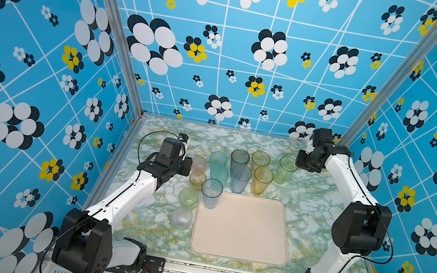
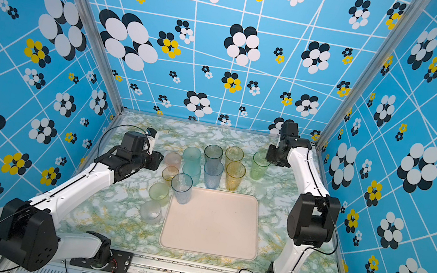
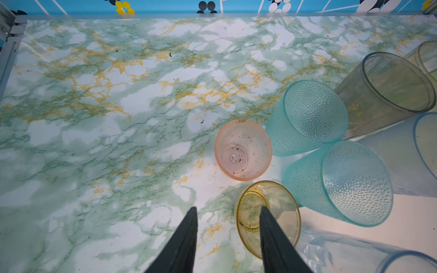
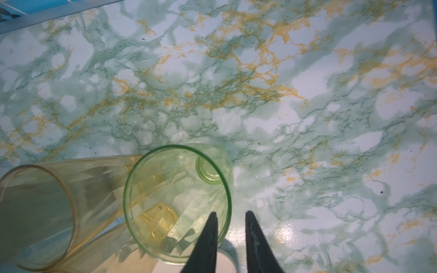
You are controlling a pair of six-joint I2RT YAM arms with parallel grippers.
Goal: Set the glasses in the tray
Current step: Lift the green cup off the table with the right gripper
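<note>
Both arms reach forward, wrists pointing down. The left pincer point(image 3: 228, 208), half open, hovers above and to the left of a short amber translucent tumbler point(image 3: 281, 212). The right pincer point(image 4: 230, 212), narrowly parted, straddles the rim of a tall green translucent tumbler point(image 4: 175, 196) standing upright below.

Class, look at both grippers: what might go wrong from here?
1. The right gripper straddles one wall of the tall green glass; a one-sided pinch may tip it into the amber glass beside it.
2. The left gripper hovers above and to the left of the short orange glass; lifting it may knock the pink glass or teal glass close by.
</note>
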